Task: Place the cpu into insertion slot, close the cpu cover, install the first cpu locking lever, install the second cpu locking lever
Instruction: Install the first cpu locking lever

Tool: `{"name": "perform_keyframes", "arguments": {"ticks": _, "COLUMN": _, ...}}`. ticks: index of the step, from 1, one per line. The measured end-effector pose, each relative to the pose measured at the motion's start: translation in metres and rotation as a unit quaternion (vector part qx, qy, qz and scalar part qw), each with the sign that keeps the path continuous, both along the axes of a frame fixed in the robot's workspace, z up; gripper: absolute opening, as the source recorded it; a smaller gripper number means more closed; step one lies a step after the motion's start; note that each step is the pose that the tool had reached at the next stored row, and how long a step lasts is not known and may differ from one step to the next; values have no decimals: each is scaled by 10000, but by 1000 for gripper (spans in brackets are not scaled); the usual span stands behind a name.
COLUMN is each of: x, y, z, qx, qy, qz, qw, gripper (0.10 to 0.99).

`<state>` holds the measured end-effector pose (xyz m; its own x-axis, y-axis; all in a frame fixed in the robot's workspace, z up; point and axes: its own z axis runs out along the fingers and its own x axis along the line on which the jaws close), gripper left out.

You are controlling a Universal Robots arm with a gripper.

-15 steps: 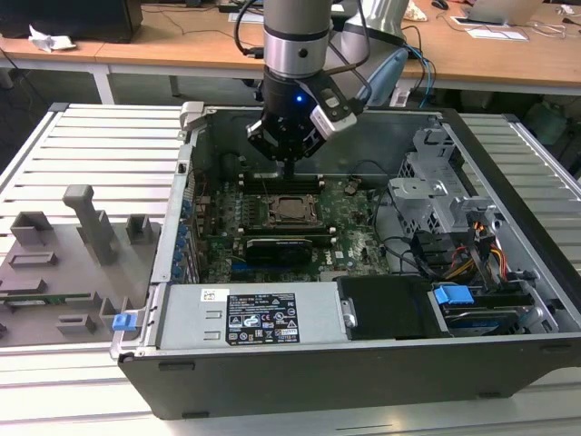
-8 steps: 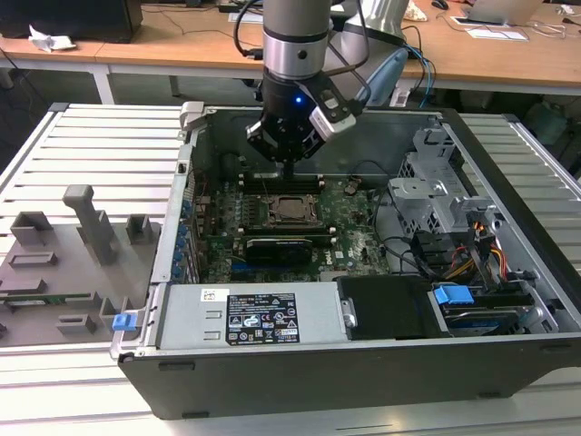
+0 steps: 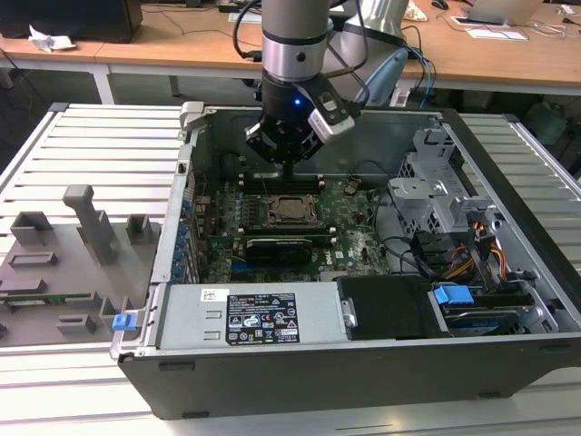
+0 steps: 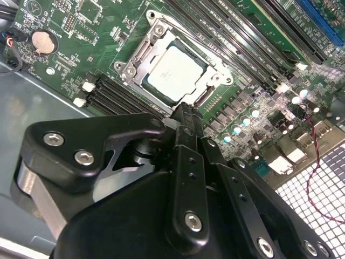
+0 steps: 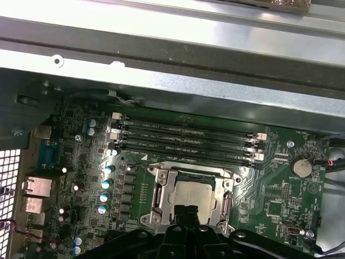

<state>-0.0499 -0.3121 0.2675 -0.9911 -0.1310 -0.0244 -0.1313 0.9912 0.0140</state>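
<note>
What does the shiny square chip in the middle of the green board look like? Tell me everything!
The cpu is a flat square with a dull silver-grey metal face. It lies level in the insertion slot, with the silver cpu cover framing its edges. In both wrist views the gripper hovers by one side of it. Nothing seems to hold it.

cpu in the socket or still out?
In. The cpu lies flat inside the insertion slot, its silver face showing through the cpu cover window in both wrist views. The gripper is just above its edge.

No print on the power supply label (image 3: pixel 261 318) is legible
</note>
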Motion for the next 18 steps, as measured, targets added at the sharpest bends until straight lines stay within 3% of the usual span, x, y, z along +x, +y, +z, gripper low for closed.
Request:
{"name": "perform_keyframes", "arguments": {"ticks": 9, "x": -54, "y": 0, "z": -29, "qx": 5, "qy": 0, "qz": 101, "qw": 9999, "gripper": 106}}
{"name": "perform_keyframes", "arguments": {"ticks": 18, "x": -223, "y": -1, "z": -61, "qx": 12, "qy": 0, "qz": 77, "qw": 10000, "gripper": 106}}
